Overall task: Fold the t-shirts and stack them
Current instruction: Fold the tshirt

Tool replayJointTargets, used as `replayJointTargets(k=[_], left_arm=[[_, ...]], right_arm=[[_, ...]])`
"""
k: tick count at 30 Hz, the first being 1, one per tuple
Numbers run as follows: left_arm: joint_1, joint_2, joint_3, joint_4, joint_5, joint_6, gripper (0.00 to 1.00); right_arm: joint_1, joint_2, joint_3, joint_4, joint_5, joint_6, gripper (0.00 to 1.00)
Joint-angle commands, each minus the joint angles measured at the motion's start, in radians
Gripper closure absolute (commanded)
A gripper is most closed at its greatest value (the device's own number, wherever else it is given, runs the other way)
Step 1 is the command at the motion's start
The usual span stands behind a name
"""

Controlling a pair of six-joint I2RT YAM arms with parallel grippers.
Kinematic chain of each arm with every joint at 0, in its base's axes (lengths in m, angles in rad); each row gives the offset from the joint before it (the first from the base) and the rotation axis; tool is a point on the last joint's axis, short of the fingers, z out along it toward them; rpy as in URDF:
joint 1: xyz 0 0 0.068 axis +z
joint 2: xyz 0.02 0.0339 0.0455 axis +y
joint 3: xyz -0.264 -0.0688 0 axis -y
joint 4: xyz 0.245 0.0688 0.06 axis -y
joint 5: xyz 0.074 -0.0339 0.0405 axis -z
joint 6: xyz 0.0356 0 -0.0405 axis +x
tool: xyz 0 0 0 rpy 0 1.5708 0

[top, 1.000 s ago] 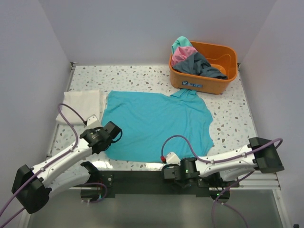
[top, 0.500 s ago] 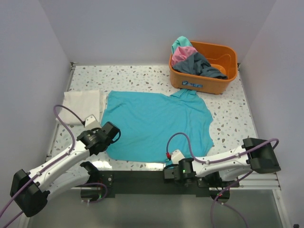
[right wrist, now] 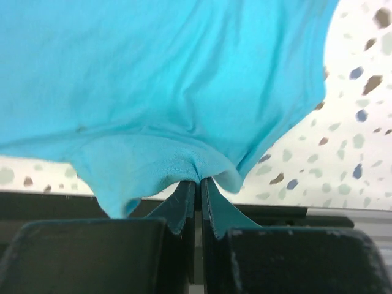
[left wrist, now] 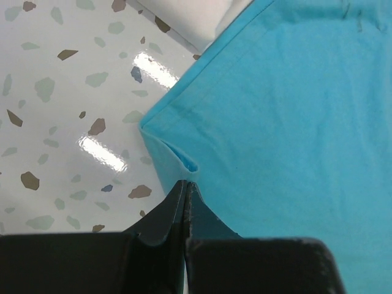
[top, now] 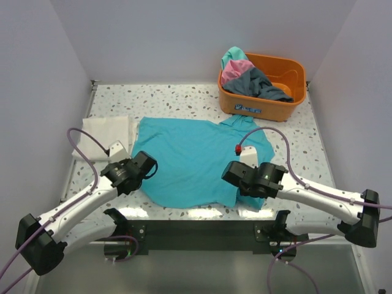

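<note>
A teal t-shirt lies spread flat in the middle of the table. My left gripper is shut on its near-left corner, and in the left wrist view the fingertips pinch a small fold of teal cloth well above the tabletop. My right gripper is shut on the near-right hem and holds it raised, with the teal cloth bunched over the fingers. A folded cream-white t-shirt lies at the left. Teal, pink and dark grey t-shirts are heaped in the tub.
The orange plastic tub stands at the back right, touching the spread shirt's far edge. A black rail runs along the table's near edge. The folded white shirt's corner lies just beyond the left gripper. Walls close in both sides.
The right gripper shut on the shirt's near-right hem at the table edge, then lifted it up and away from the edge, over the shirt. The left gripper stayed shut and barely shifted.
</note>
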Motion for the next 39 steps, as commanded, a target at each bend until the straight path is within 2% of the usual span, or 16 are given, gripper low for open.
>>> replayJointTargets(k=[1,7,13,17,20,21,22,23,24,28,32,39], left_arm=[[0.034,0.042,0.07,0.067,-0.085,0.012,1.0],[0.201,0.095,0.067,0.283,-0.028,0.193,1.0],[0.241,0.216,0.126,0.403,-0.051,0.259,1.0],[0.262,0.312,0.162,0.43,-0.062,0.262,1.0],[0.273,0.348,0.169,0.496,0.002,0.354,1.0],[0.275,0.363,0.173,0.493,0.016,0.369,0.97],[0.275,0.368,0.173,0.492,0.033,0.397,0.84],[0.275,0.372,0.17,0.478,0.061,0.402,0.66],[0.275,0.38,0.153,0.475,0.078,0.409,0.6],[0.273,0.366,0.084,0.47,0.144,0.426,0.59],[0.275,0.353,0.038,0.469,0.197,0.426,0.55],[0.275,0.409,0.008,0.449,0.182,0.388,0.55]], right_arm=[[-0.099,0.011,0.076,0.016,0.103,-0.128,1.0],[-0.289,0.09,0.134,0.139,0.09,-0.272,1.0],[-0.464,0.197,0.171,0.266,0.015,-0.398,1.0],[-0.529,0.293,0.206,0.318,-0.024,-0.448,1.0],[-0.552,0.354,0.232,0.322,-0.022,-0.47,1.0],[-0.553,0.366,0.237,0.319,-0.024,-0.475,1.0],[-0.553,0.374,0.239,0.317,-0.028,-0.473,1.0],[-0.553,0.376,0.23,0.315,-0.038,-0.475,1.0],[-0.553,0.373,0.219,0.32,-0.048,-0.479,1.0],[-0.553,0.331,0.148,0.355,-0.108,-0.485,1.0],[-0.553,0.311,0.104,0.364,-0.113,-0.481,1.0],[-0.553,0.31,0.078,0.372,-0.12,-0.478,1.0]])
